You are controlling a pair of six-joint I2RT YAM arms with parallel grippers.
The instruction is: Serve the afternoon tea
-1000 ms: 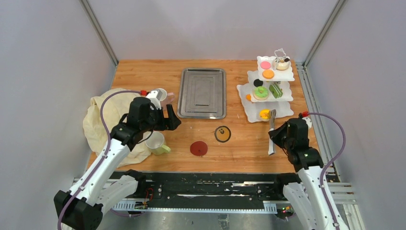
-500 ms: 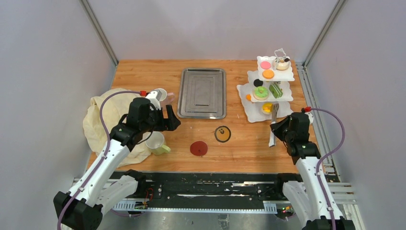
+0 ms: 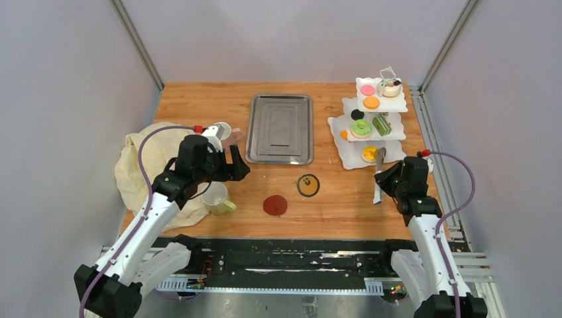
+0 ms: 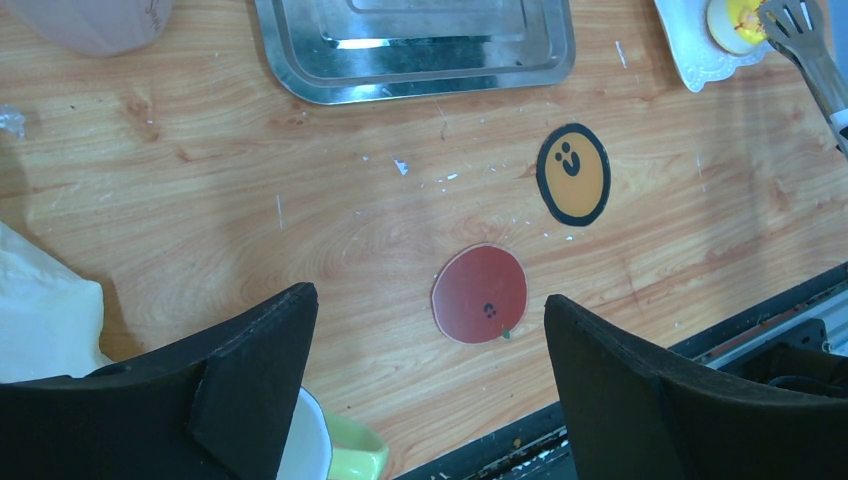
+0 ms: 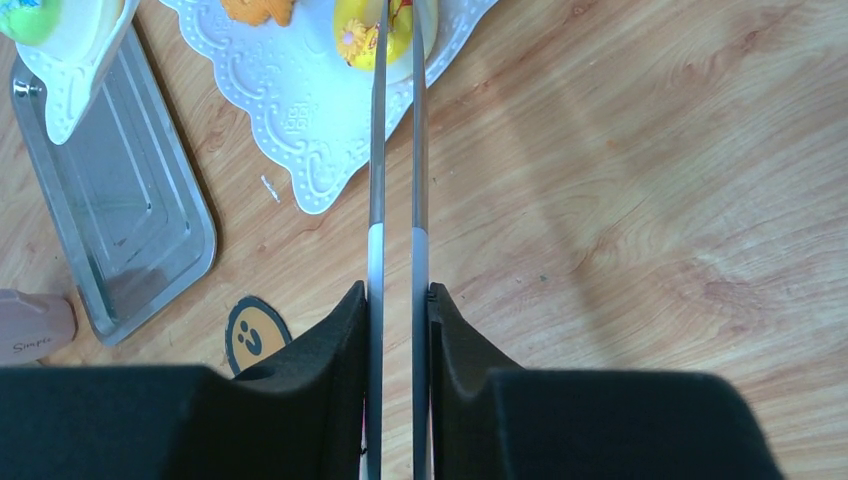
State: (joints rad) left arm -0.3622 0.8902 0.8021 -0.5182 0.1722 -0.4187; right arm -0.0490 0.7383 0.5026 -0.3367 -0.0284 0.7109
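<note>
The white tiered stand [image 3: 388, 130] stands at the back right with a pink disc [image 3: 367, 89], an orange tart [image 3: 371, 102] and a green donut [image 3: 361, 128]. My right gripper [image 5: 397, 295] is shut on metal tongs [image 5: 396, 150], whose tips reach a yellow tart [image 5: 350, 25] on the bottom tier [image 5: 300, 110]. My left gripper [image 4: 430, 310] is open and empty above a pale green mug [image 3: 216, 197]. A pinkish mug [image 3: 225, 134] lies behind it. A red coaster [image 4: 481, 294] and an orange coaster [image 4: 572, 174] lie on the table.
A rectangular steel tray [image 3: 280, 128] sits at the back centre. A cream cloth [image 3: 142, 165] is bunched at the left under my left arm. Grey walls close in both sides. A black rail [image 3: 285, 255] runs along the near edge.
My right gripper has carried the tongs forward, so their tips now lie over the yellow tart on the bottom tier. The left arm has not moved.
</note>
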